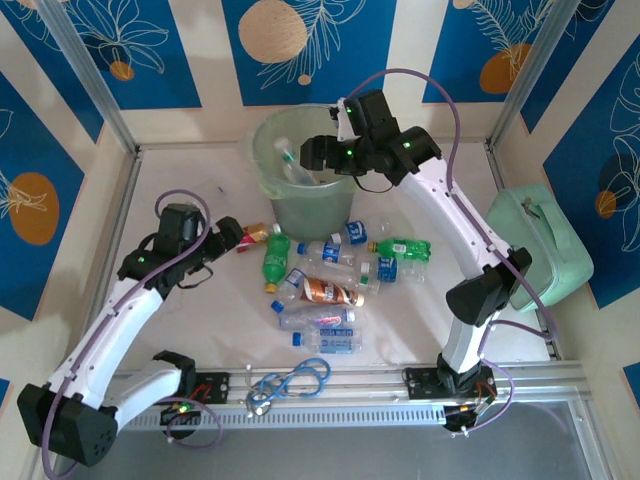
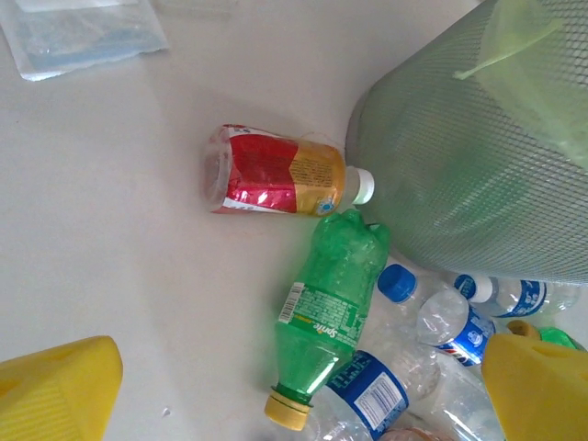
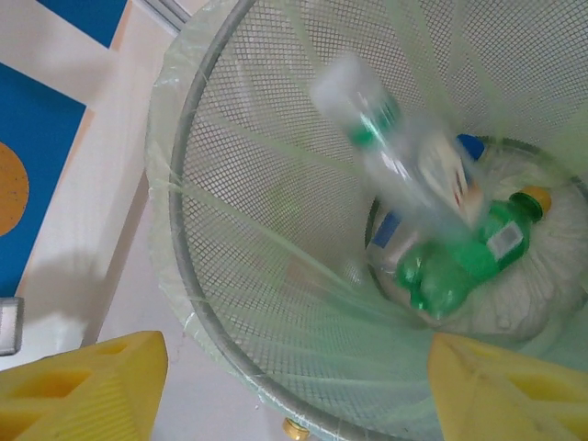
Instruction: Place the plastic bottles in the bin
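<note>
Right end effector (image 3: 294, 372) spread, empty, over the bin (image 3: 184, 230); clear bottle (image 3: 395, 156) blurred inside. Retract straight up, clear of the rim. Left end effector (image 2: 294, 390) spread wide left of the green bottle (image 2: 326, 308) on the bench (image 2: 110, 230): centre on its body before closing.

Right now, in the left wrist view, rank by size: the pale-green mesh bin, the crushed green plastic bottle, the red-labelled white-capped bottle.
Largest: the pale-green mesh bin.
Then the crushed green bottle and the red-labelled bottle: near alike, so unranked.
</note>
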You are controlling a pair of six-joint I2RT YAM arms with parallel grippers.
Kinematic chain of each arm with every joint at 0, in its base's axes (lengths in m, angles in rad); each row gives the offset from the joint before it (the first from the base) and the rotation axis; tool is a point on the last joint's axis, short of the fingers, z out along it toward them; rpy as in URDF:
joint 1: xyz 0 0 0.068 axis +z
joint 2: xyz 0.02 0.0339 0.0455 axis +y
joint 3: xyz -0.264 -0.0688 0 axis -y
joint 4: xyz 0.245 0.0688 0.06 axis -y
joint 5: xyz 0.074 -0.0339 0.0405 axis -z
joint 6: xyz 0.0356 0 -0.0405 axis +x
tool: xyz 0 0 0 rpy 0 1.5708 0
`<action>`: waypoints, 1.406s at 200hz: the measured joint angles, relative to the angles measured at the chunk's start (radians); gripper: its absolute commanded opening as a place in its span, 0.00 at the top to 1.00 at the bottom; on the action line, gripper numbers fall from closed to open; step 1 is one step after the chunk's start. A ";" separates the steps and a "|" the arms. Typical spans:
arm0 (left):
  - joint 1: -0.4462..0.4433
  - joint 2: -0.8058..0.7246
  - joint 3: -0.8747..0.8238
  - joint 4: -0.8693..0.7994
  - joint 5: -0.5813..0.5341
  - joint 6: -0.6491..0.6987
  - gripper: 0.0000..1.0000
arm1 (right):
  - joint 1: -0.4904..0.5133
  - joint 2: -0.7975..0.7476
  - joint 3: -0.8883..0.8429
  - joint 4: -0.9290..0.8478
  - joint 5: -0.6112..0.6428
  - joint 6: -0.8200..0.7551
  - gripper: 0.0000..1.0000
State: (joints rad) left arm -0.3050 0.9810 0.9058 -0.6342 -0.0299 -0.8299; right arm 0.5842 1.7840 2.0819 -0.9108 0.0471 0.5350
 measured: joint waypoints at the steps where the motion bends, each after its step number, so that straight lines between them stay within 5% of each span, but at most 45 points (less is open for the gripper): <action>1: 0.000 0.001 -0.001 0.001 0.000 0.000 0.00 | 0.000 0.000 0.000 0.000 0.000 0.000 0.25; 53: 0.069 0.125 -0.005 0.107 0.053 0.003 0.06 | 0.039 -0.092 -0.114 0.044 -0.002 -0.004 0.25; 110: 0.163 0.486 0.034 0.294 0.179 0.028 0.23 | 0.158 -0.336 -0.458 0.141 -0.002 0.017 0.25; 152: 0.170 0.633 0.166 0.348 0.206 0.073 0.24 | 0.196 -0.401 -0.610 0.168 -0.002 0.061 0.26; 209: 0.170 0.801 0.347 0.365 0.213 0.163 0.34 | 0.202 -0.416 -0.637 0.190 0.002 0.087 0.26; 281: 0.170 0.838 0.262 0.364 0.269 0.158 0.35 | 0.192 -0.434 -0.638 0.211 0.001 0.102 0.26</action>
State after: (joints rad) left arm -0.1352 1.8187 1.1675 -0.2703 0.2386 -0.6720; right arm 0.7765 1.3502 1.4441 -0.6994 0.0483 0.6369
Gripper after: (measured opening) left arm 0.655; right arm 0.741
